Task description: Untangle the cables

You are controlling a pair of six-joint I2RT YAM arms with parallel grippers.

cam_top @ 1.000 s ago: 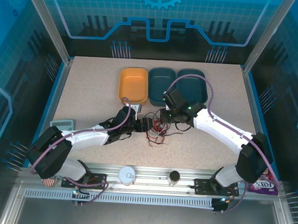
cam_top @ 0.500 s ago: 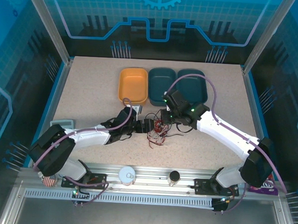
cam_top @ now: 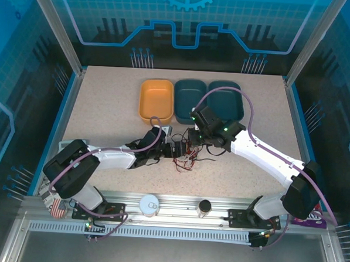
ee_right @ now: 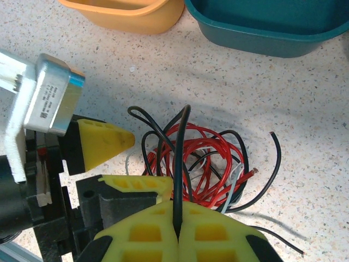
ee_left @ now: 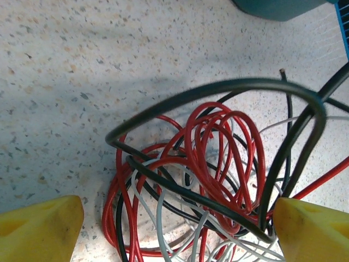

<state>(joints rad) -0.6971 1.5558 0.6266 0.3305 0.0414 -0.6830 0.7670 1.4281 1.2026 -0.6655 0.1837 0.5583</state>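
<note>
The cables [cam_top: 185, 156] lie as one knot of red, black and pale wires mid-table, a little in front of the bins. In the left wrist view the tangle [ee_left: 202, 180] sits between my left gripper's [ee_left: 174, 237] wide-apart yellow fingertips [ee_left: 41, 229], which stand open around it on the table. My left gripper [cam_top: 176, 149] reaches in from the left. My right gripper [ee_right: 178, 213] is shut on a black cable [ee_right: 180, 158] that rises out of the tangle [ee_right: 210, 164]. From above, the right gripper [cam_top: 192, 140] hovers just behind the knot.
An orange bin [cam_top: 156, 99] and two teal bins [cam_top: 191, 99] [cam_top: 225, 100] stand behind the cables. A white cup [cam_top: 149, 205] and a dark can [cam_top: 204, 207] sit on the front rail. The left gripper's fingers [ee_right: 101, 143] crowd the right wrist view.
The left arm has pushed its gripper rightward up to the tangle. The right gripper has barely moved, still over the knot.
</note>
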